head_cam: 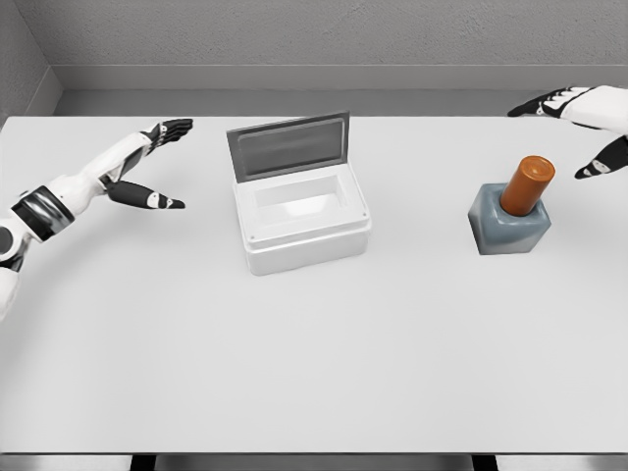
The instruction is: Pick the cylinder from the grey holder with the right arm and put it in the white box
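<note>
Tabletop (314, 363), white and flat, carries a white rectangular box (306, 221) with its grey lid raised, and well to its right a blue-grey block holder (508, 228). Upright but tilted in that holder sits the orange-brown cylinder (527, 183). The right hand (581, 128) hovers near it, fingers spread and empty; the left hand (152, 162) is likewise open beside the box.

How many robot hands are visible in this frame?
2. The left hand hovers open over the table's left side, beside the white box with a raised grey lid. The right hand is at the right edge, open, near the orange cylinder.
</note>
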Controlling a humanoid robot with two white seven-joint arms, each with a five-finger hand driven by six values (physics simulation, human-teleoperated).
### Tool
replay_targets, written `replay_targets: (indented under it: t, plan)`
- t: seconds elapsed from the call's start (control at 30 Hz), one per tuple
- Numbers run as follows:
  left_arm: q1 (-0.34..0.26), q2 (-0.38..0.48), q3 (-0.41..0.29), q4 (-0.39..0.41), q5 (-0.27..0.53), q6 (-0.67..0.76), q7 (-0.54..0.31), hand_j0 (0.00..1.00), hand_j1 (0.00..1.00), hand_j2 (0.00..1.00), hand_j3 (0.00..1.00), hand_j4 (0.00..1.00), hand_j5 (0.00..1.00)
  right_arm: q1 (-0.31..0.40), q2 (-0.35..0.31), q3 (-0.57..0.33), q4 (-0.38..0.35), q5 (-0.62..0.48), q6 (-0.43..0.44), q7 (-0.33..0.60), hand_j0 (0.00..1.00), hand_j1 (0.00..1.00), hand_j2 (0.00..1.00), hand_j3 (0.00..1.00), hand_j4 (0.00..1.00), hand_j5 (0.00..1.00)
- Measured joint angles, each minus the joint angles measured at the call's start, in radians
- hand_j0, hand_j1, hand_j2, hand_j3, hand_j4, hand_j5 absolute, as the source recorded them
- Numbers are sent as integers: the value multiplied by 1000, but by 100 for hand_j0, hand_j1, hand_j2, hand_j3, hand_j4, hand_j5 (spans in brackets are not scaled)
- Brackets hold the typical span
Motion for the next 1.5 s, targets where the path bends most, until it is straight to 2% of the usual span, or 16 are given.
replay_targets:
  t: [0.17,0.27,0.4,0.5,0.63,0.8,0.97,1.13,1.5]
  plan:
    - [-14,-17,1,19,0,0,0,100,100,100,100,100,100,-2,4,8,-5,4,0,-47,100,100,100,100,100,100]
    - [-17,-28,0,36,-1,0,0,100,100,100,100,100,100,0,3,12,22,7,0,-69,100,100,100,100,100,100]
    - [-35,-42,-1,58,-4,0,0,100,100,100,100,100,100,-11,-5,87,35,9,0,-86,100,100,100,100,100,100]
    - [-58,-55,0,97,-21,0,0,100,100,100,100,100,100,-9,-28,117,19,9,0,-92,100,100,100,100,100,100]
    - [-60,-63,0,129,-33,0,0,100,100,100,100,100,100,-18,-40,131,-1,9,0,-95,100,100,100,100,100,100]
    - [-58,-64,-1,137,-36,0,0,100,100,100,100,100,100,-21,-35,163,-33,9,1,-94,100,100,100,100,100,100]
    - [-58,-65,-1,138,-41,0,0,100,100,100,100,100,100,-75,-50,208,-52,12,1,-87,100,100,100,100,100,100]
    - [-60,-66,0,138,-43,0,0,100,100,100,100,100,100,-77,-56,229,-74,17,1,-83,100,100,100,100,100,100]
    - [-58,-66,0,138,-43,0,1,100,100,100,100,100,100,-92,-40,255,-68,12,0,-86,100,100,100,100,100,100]
